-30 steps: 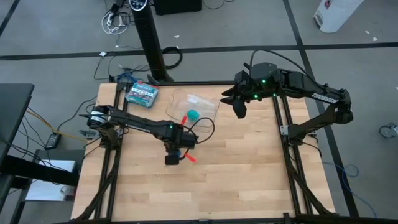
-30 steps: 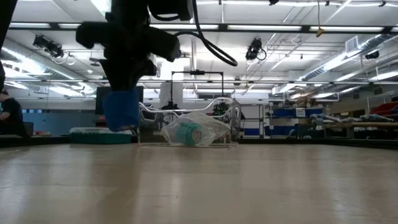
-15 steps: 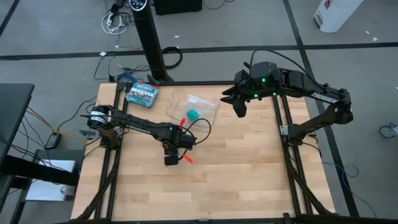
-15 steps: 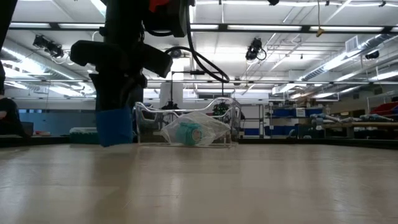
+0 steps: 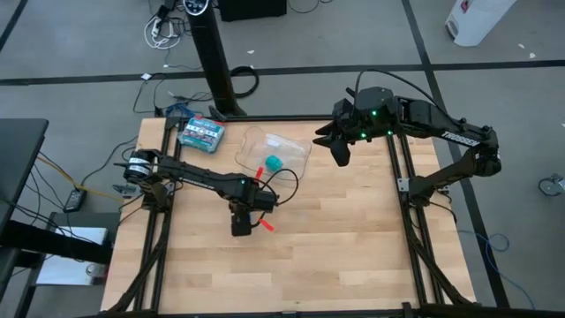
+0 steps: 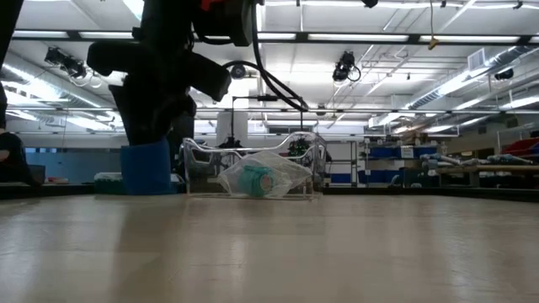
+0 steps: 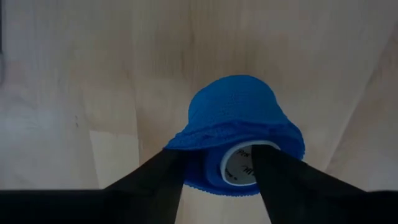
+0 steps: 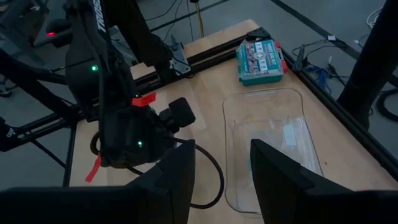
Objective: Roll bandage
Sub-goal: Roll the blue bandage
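The bandage is a small bright blue roll (image 6: 146, 168) with a white core (image 7: 239, 165), standing on end on the table left of centre. My left gripper (image 7: 217, 180) is right above it, open, with one finger on each side of the roll's top end. In the high view the left gripper (image 5: 240, 223) hides the roll. My right gripper (image 5: 341, 157) waits at the table's far right, open, with nothing between its fingers (image 8: 221, 180). My left gripper points down over the roll's top end (image 7: 205, 162), its fingers (image 7: 163, 177) spread to either side. I cannot tell whether they touch the blue fabric. The roll stands upright with its lower end on the table.
A clear plastic tray (image 5: 296, 146) at the table's far middle holds a small teal roll (image 5: 275, 162) in a clear bag (image 6: 261, 175). A green-and-white box (image 5: 201, 132) lies at the far left. Bare wood lies toward the near edge and the right.
My left gripper has moved a little toward the table's left edge and down, then opened. The blue roll, held tilted just above the table a second ago, now stands upright on the table.
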### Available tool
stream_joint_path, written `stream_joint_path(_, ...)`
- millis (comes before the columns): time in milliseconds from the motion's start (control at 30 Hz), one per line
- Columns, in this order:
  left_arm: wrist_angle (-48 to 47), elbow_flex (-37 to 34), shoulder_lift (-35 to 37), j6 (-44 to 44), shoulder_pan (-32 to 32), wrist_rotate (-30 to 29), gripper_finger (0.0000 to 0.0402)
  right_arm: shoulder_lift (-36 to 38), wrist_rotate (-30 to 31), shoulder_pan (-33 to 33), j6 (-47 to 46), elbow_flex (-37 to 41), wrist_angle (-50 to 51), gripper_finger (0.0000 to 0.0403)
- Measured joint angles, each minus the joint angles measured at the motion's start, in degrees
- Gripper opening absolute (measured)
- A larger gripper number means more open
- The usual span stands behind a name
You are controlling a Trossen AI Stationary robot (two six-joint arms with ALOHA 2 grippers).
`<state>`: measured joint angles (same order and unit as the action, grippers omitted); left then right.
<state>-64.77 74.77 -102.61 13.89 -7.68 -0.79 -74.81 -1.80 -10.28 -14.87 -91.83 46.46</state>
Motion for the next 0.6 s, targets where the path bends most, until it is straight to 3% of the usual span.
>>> stream_joint_path(367, 0.0, 2.1, 1.4, -0.3, 0.2, -1.3, 0.0199, 0.0, -0.9, 0.0, 0.0, 0.0, 0.2, 0.0150)
stream_joint_path(467, -0.6, 4.2, 1.4, 1.6, 0.7, 1.2, 0.0199, 0.0, -1.0, 0.0, 0.2, 0.0, 0.2, 0.0150)
stream_joint_path(600, -1.5, 5.1, 1.8, 2.6, 0.8, -1.1, 0.0193, 0.0, -1.1, 0.0, 0.5, 0.0, 0.3, 0.0150)
